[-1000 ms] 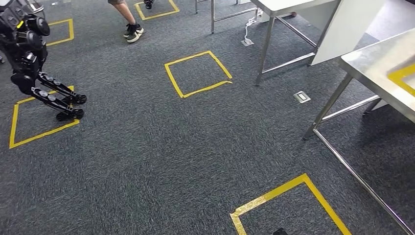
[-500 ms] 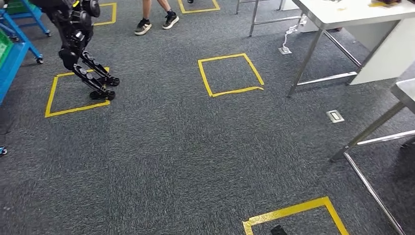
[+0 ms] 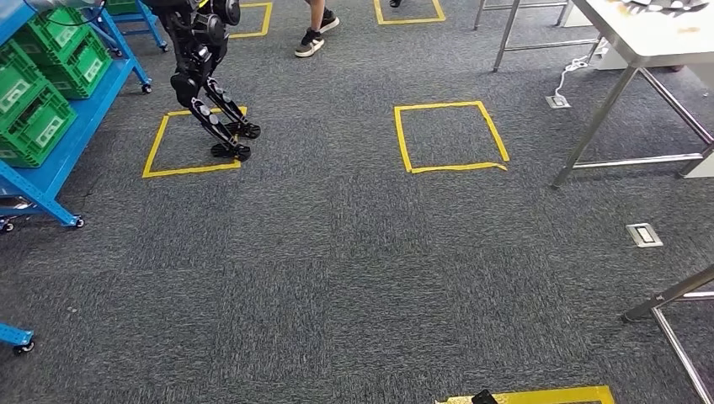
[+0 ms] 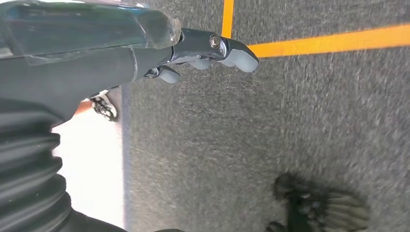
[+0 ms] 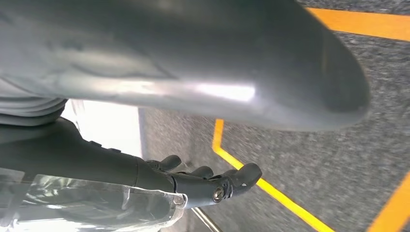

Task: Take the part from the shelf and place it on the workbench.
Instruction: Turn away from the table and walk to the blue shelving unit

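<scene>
The shelf (image 3: 59,156) lies far left, nearer the left hand (image 4: 193,53); both it and the right hand (image 5: 203,181) hang empty, fingers loosely apart.

Up close the left hand (image 4: 145,53) is mostly dark grey, with a fat ribbed rubber cover at the wrist and a clear plastic shell over the back. The fingers are dark metal with lighter grey tips (image 4: 239,54) and a shiny round screw at the joint. The right hand (image 5: 159,181) looks the same: black fingers, a silver screw head, a clear plastic cover, plus a big smooth grey thumb (image 5: 232,63).
</scene>
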